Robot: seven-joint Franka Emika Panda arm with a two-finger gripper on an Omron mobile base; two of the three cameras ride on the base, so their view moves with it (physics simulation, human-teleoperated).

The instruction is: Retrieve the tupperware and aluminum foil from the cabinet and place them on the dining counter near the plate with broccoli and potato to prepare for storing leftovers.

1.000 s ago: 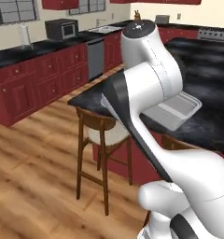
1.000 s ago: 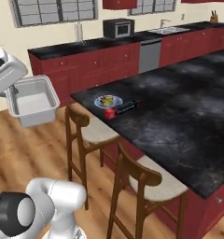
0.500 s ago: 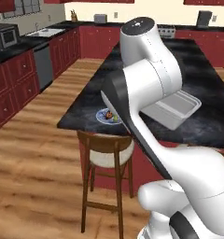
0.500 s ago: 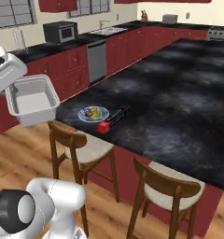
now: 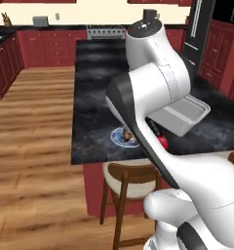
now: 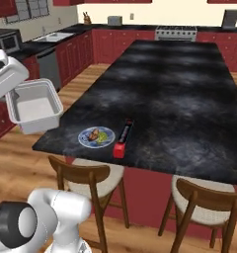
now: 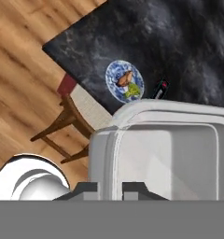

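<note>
Near the plate (image 6: 96, 137), at the counter's (image 6: 189, 99) corner edge, we note the foil (image 6: 123, 137) lying flat on the stone just beside it, red end toward the counter edge, black length running inward. On the plate sit the broccoli (image 6: 105, 135) and the potato (image 6: 94, 134), touching each other; the hand view shows them as green and brown lumps on the plate (image 7: 124, 81), with the foil (image 7: 161, 89) partly hidden behind the tub's rim.

Off the counter, to the side of the plate and raised above the wooden floor (image 6: 21, 163), we see the tub (image 6: 33, 106) carried in the air, tilted so its open side faces us. Our gripper (image 7: 110, 188) is pinched narrow on the tub's (image 7: 165, 149) near wall, one finger (image 7: 86, 189) outside it and the other inside.

Below the plate, under the counter edge, a stool (image 6: 88, 180) stands; a second stool (image 6: 207, 207) stands farther along the same edge. From the left base view the tub (image 5: 180, 114) shows past the arm, to the right of the plate (image 5: 123, 137).
</note>
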